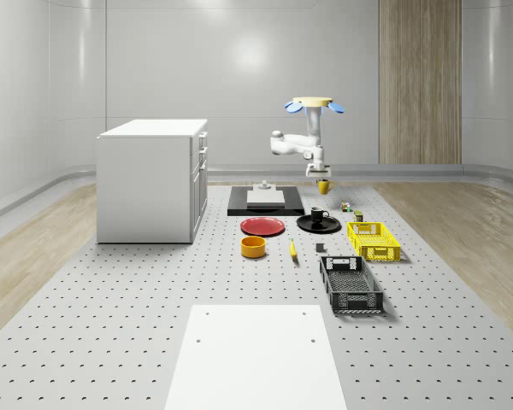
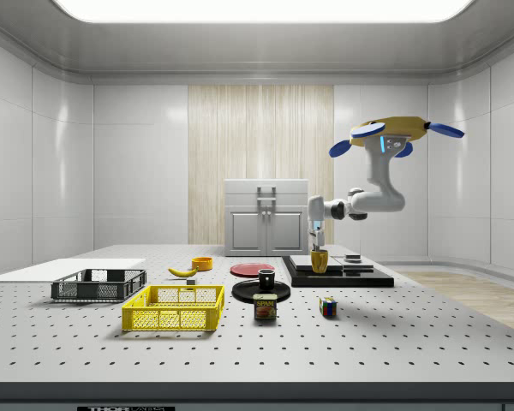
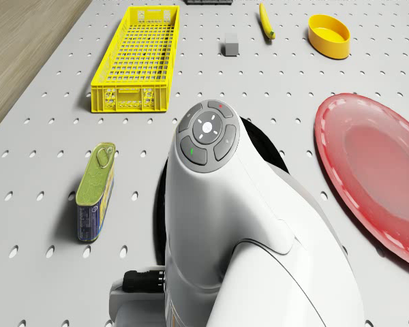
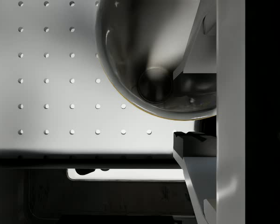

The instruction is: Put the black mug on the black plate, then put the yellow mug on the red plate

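Partly arm-hidden black plate [image 3: 269, 146]

The surface [image 1: 111, 342] looks like matt grey metal, drilled all over with small holes, and a smooth white sheet [image 1: 256, 354] lies on part of it. The red plate [image 3: 375, 170] is glossy and catches the light, the yellow basket [image 3: 138, 58] and the dark basket [image 1: 350, 284] look like moulded plastic lattice, and the tin [image 3: 95, 192] has a shiny metal lid. The arm [image 3: 238, 231] has a smooth, glossy white shell, the yellow mug [image 4: 149, 60] shines inside like polished metal, and the floor [image 1: 34, 248] around the surface shows pale wood grain.
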Robot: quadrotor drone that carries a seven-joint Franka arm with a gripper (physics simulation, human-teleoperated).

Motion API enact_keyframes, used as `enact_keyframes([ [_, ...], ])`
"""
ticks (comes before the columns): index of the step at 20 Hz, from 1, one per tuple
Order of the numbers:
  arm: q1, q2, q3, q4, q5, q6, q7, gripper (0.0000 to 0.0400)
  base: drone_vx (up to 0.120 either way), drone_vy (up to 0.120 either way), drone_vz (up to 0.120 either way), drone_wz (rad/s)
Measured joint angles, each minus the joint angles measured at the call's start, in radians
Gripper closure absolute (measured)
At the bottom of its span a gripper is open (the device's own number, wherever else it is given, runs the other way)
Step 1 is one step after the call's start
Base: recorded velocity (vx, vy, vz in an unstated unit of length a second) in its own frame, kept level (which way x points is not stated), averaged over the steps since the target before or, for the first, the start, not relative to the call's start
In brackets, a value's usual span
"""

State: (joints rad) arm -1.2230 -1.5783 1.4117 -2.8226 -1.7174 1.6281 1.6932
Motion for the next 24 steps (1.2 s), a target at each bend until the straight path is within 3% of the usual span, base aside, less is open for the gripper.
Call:
enact_keyframes([
  [24, -0.001, -0.009, 0.001, 0.0, 0.003, 0.008, 0.001, 0.029, 0.12, -0.12, 0.0, 0.0],
])
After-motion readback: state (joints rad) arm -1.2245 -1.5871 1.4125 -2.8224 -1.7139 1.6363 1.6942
